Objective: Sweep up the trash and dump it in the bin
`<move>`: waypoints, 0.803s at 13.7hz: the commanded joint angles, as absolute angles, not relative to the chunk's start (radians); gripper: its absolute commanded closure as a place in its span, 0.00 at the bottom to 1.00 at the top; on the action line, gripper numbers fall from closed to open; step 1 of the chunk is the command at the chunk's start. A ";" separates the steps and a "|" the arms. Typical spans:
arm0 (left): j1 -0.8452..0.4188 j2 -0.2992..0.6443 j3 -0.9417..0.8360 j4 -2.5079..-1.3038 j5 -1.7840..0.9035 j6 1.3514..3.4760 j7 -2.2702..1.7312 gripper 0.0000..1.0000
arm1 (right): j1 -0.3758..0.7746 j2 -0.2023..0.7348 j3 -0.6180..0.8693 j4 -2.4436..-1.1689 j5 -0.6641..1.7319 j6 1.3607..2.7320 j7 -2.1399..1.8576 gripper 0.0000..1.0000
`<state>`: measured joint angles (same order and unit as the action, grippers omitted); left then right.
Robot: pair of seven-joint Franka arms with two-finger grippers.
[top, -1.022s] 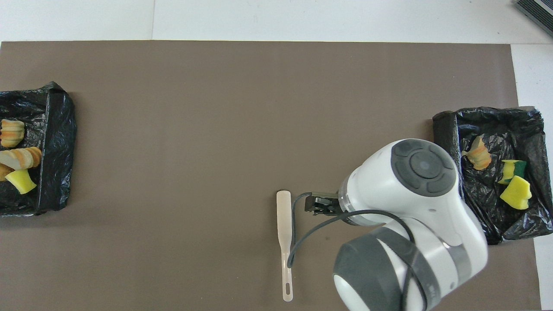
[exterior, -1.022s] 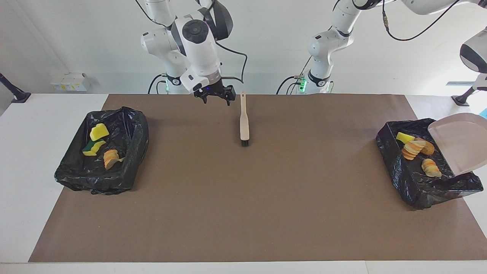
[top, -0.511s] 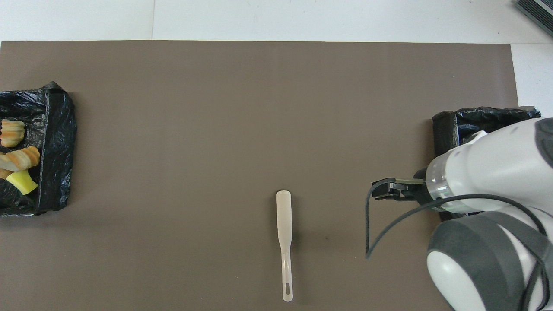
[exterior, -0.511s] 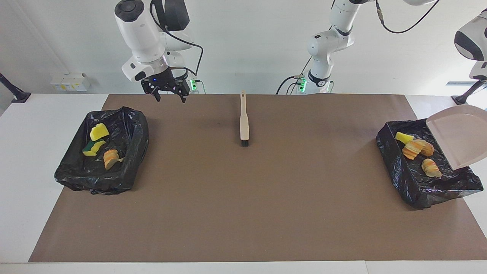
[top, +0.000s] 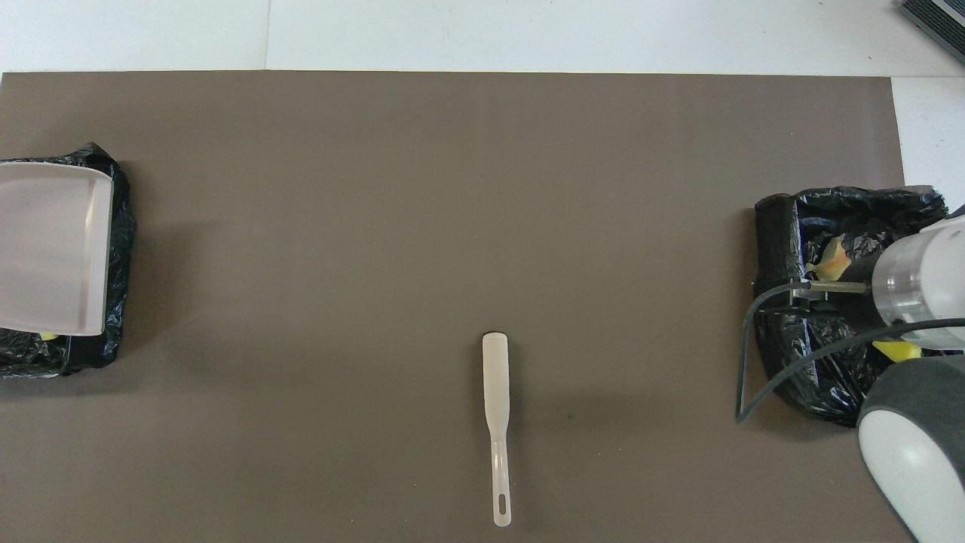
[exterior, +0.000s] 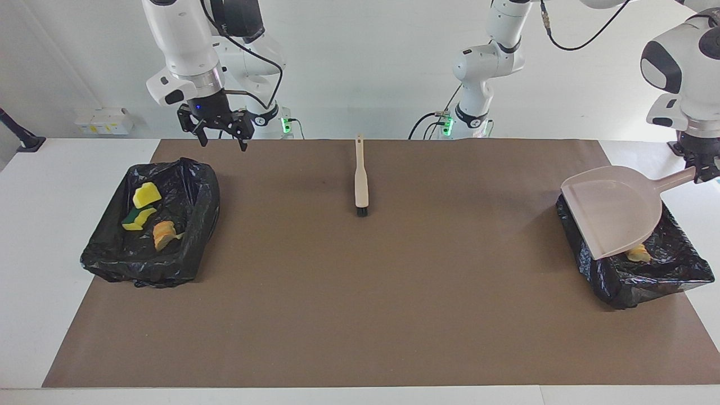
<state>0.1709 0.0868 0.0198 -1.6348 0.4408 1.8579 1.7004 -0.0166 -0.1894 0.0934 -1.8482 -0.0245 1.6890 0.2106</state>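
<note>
Trash (exterior: pixel 147 214) — yellow sponge pieces and an orange foam chunk — lies in a black-lined bin (exterior: pixel 185 264) at the right arm's end of the table. One more chunk (exterior: pixel 638 254) shows in a second lined bin (exterior: pixel 652 278) at the left arm's end, under a beige dustpan (exterior: pixel 613 211). The left gripper (exterior: pixel 703 171) pinches the dustpan's handle. The right gripper (exterior: pixel 219 128) hangs in the air, fingers spread, holding nothing. A brush (exterior: pixel 360 180) lies mid-table.

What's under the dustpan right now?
The dustpan, held by the left gripper, hangs over the black-lined bin at the left arm's end. One orange-yellow foam chunk peeks out at its edge; anything else in the bin is covered.
</note>
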 commanded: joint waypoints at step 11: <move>-0.101 0.028 0.031 -1.859 0.140 1.880 0.679 1.00 | -0.084 -0.163 0.086 -1.775 -0.031 1.608 0.118 0.00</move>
